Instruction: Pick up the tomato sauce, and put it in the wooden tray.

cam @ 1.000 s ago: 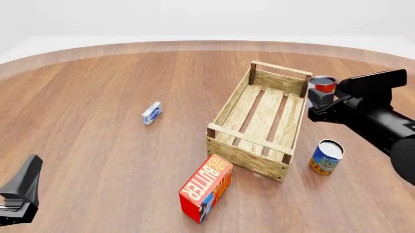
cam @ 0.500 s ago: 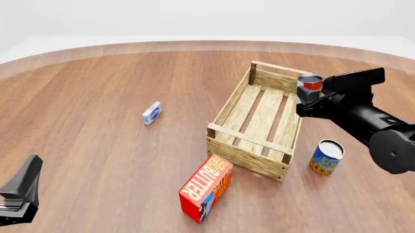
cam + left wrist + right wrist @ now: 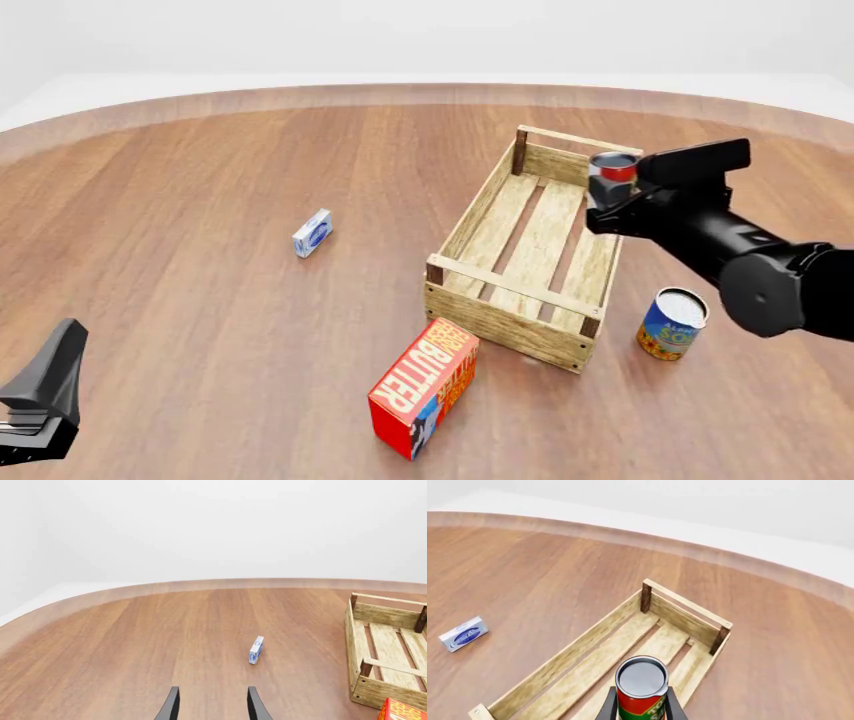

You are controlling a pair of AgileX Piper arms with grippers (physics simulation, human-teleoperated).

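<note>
You have two cans: the tomato sauce point(image 3: 614, 166) and a blue-and-yellow can point(image 3: 670, 324). You have one wooden tray point(image 3: 530, 300), one red butter box point(image 3: 424, 387) and one small blue-and-white packet point(image 3: 311, 233), all counted on one bench point(image 3: 187, 190).

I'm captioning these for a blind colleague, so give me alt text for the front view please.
The right gripper holds the tomato sauce upright above the far end of the wooden tray, which has nothing in it. A blue-and-yellow can stands right of the tray, a red butter box leans at its near corner, and a small blue box lies to the left.
</note>
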